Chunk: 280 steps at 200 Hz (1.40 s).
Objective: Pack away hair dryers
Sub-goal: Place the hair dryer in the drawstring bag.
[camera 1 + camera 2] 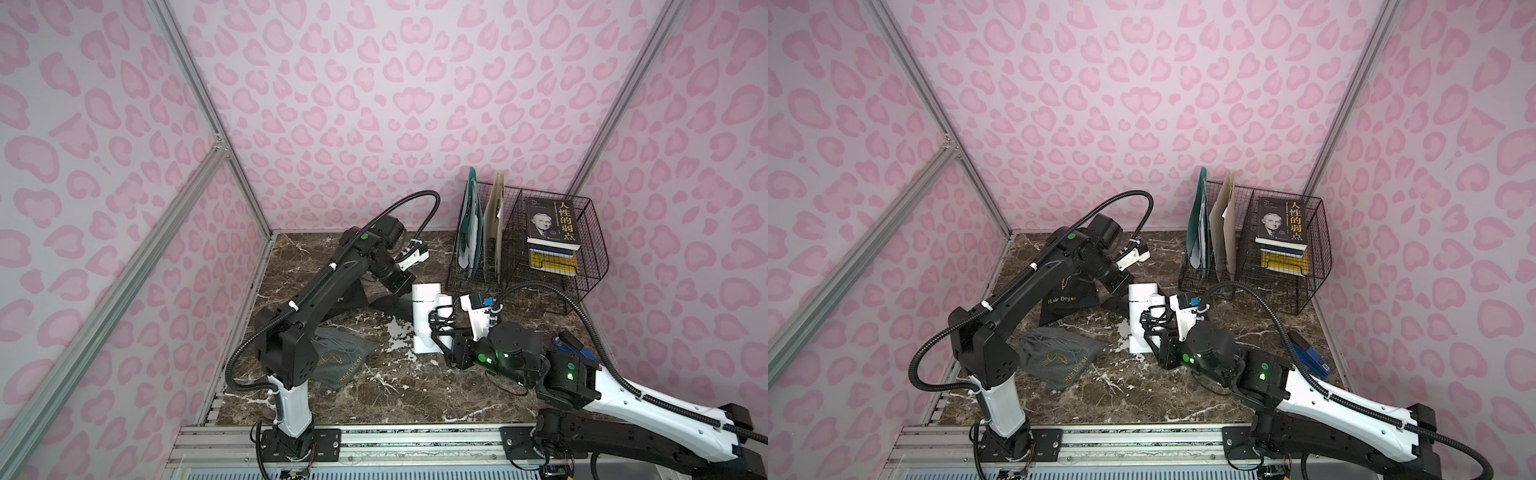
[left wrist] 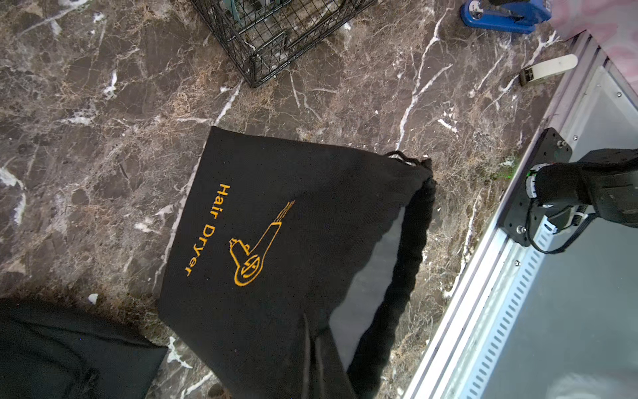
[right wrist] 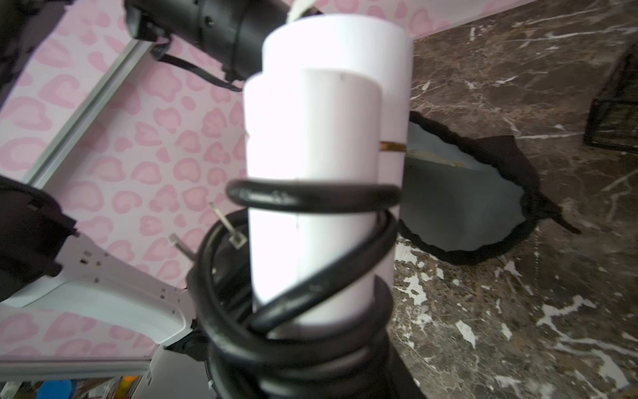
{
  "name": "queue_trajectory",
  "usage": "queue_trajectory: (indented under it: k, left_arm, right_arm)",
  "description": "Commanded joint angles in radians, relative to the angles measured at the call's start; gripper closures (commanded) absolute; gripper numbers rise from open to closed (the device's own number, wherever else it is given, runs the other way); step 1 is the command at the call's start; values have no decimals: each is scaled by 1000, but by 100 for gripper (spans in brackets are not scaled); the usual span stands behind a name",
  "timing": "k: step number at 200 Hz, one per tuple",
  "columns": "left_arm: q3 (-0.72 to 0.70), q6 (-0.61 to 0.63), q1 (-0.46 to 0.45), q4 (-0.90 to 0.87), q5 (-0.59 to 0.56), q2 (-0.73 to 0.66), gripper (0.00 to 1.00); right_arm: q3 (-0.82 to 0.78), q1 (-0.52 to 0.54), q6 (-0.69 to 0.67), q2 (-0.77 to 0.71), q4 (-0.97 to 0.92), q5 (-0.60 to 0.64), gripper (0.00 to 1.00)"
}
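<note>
A white hair dryer (image 1: 424, 303) (image 1: 1139, 299) is held at mid table, its black cord (image 3: 310, 198) coiled round the handle. My right gripper (image 1: 443, 334) is shut on that handle; in the right wrist view the coils hide the jaws. Just left of the dryer, my left gripper (image 1: 401, 286) (image 2: 310, 362) is shut on the rim of a black pouch (image 2: 276, 193) (image 1: 1067, 297) with gold "Hair Dryer" print. The pouch's mouth (image 3: 459, 200) gapes open right behind the dryer and shows a grey lining.
A grey "Hair Dryer" pouch (image 1: 345, 357) lies by the left arm's base. A wire basket (image 1: 590, 232) with books and folders stands at the back right, and a blue stapler (image 1: 575, 347) lies just behind the right arm. More dark fabric (image 2: 51, 345) lies beside the held pouch.
</note>
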Motion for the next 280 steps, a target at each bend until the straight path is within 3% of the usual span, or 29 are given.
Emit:
queue_trajectory:
  k: [1, 93, 190, 224, 280]
  left_arm:
    - [-17, -13, 1, -10, 38, -21, 98]
    - [-26, -31, 0, -4, 112, -57, 98]
    - [-47, -19, -42, -3, 176, -85, 98]
    - [-84, -1, -77, -1, 195, -123, 98]
    - [-157, 32, -109, 5, 198, -199, 98]
  right_arm:
    - [-35, 5, 45, -10, 66, 112, 100]
    - [-38, 8, 67, 152, 93, 97, 100]
    - [34, -18, 29, 339, 74, -17, 100]
    - [36, -61, 28, 357, 77, -97, 100]
    - [-34, -92, 79, 298, 131, -112, 100]
